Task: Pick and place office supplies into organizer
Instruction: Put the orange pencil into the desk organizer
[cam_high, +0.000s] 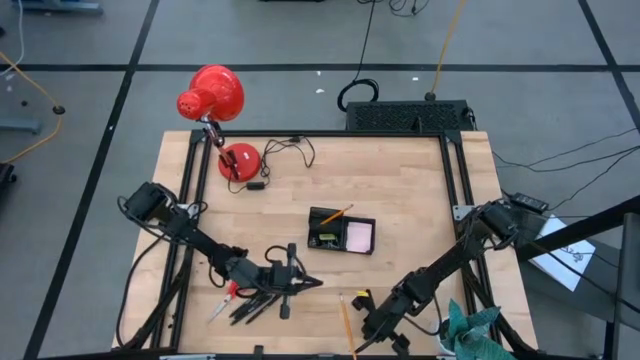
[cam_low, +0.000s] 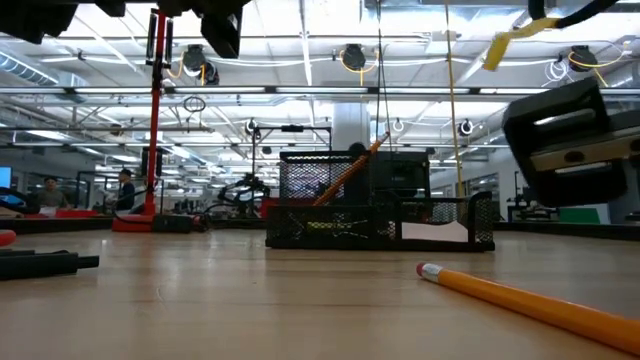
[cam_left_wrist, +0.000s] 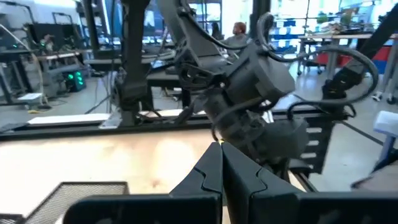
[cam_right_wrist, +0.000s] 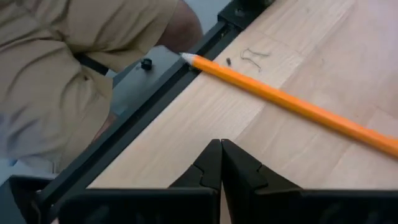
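- High view first: we see our right gripper (cam_high: 372, 322) low at the near table edge, fingers pressed together and holding nothing, with an orange pencil (cam_high: 345, 322) lying just beside it on the side toward the left arm.
- That pencil's long axis runs roughly from the near edge toward the table's far side; in the right wrist view the same pencil (cam_right_wrist: 292, 102) crosses obliquely ahead of the shut fingertips, apart from them.
- We judge the right arm nearer to this pencil, and it would have to open and align its fingers across the shaft.
- Our left gripper (cam_high: 300, 281) is also closed and empty, above the cluster of black pens (cam_high: 262, 303) and red-handled scissors (cam_high: 228, 293) near the front left.
- The organizer (cam_high: 342, 230) sits mid-table, well apart from both grippers; it is a black mesh tray already holding a slanted pencil and a pink sticky-note pad (cam_high: 359, 236).
- Materials: smooth painted wooden pencil, pale wood-grain table (cam_high: 420, 200), wire-mesh tray.
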